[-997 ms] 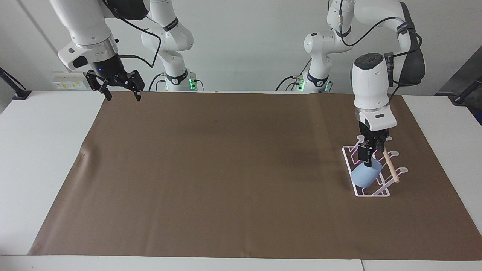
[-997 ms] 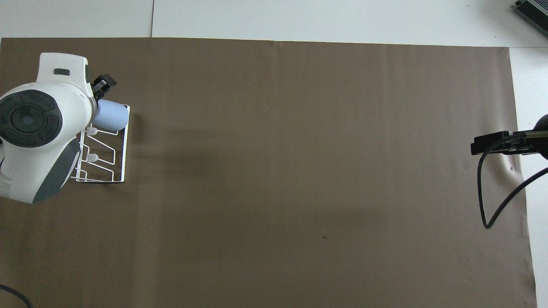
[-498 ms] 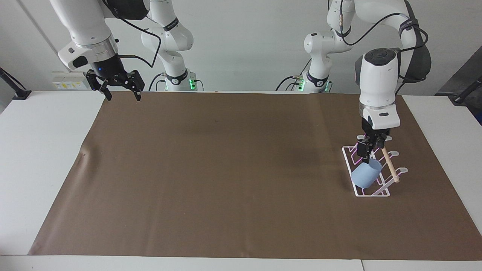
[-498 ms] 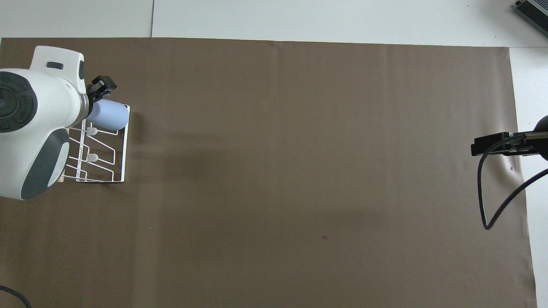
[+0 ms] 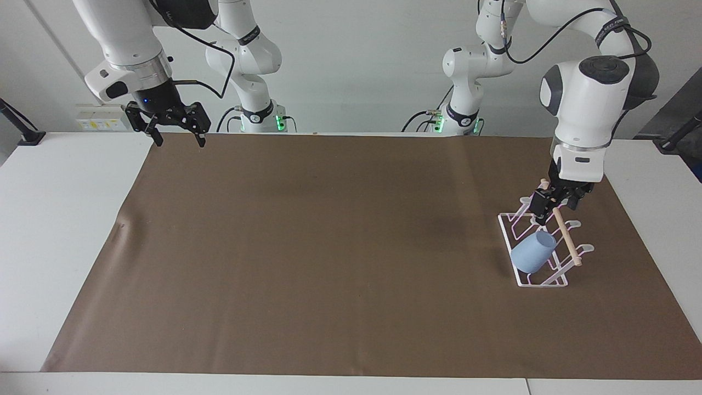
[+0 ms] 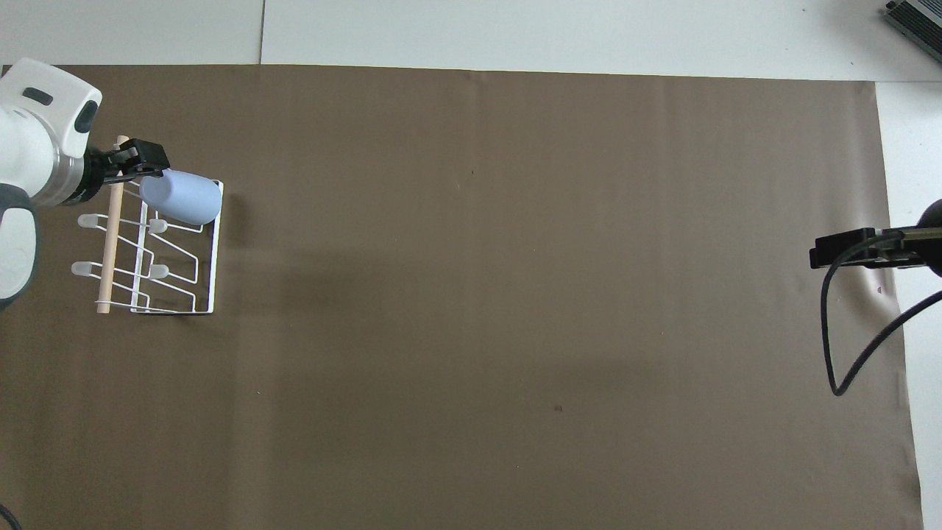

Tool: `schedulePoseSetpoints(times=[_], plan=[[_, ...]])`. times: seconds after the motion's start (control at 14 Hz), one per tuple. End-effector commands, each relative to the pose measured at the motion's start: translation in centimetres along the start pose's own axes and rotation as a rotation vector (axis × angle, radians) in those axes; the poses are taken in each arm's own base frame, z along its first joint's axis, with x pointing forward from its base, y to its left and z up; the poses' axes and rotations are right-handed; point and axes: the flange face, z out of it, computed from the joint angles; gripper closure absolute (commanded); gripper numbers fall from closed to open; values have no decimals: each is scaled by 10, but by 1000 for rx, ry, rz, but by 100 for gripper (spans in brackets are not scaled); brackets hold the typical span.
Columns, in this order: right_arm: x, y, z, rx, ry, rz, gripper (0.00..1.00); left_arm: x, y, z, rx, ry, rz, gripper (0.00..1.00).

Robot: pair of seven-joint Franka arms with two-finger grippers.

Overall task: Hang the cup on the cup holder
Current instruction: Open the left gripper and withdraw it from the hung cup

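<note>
Left hand [image 5: 553, 206] now off cup [image 5: 532, 259] on cup holder [image 5: 540, 282], fingers apart, empty; right hand [image 5: 175, 130] open

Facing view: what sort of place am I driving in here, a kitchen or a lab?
Most likely a robotics lab. Two arms are bolted at a white table covered by a brown mat, against a bare wall with loose cabling; only a cup holder and cup suggest a kitchen.

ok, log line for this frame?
cup: on cup holder, released | left gripper: over holder, open | right gripper: waiting
</note>
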Motion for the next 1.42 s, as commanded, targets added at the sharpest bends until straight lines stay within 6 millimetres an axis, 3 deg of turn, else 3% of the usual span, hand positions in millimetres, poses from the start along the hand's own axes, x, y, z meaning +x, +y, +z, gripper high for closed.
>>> schedulePoseSetpoints(times=[0.0, 0.21, 0.64, 1.0, 1.35], plan=[[-7, 6, 0, 12, 5, 32, 0, -1, -14, -24, -42, -60, 140, 0], [-12, 34, 0, 13, -18, 84, 0, -5, -27, -47, -56, -131, 274, 0], [-13, 43, 0, 12, -18, 101, 0, -29, -44, -81, -59, -217, 387, 0], [-14, 45, 0, 12, -20, 105, 0, -46, -46, -89, -70, -304, 387, 0], [-13, 45, -1, 12, -15, 104, 0, -44, -48, -99, -128, -314, 359, 0]])
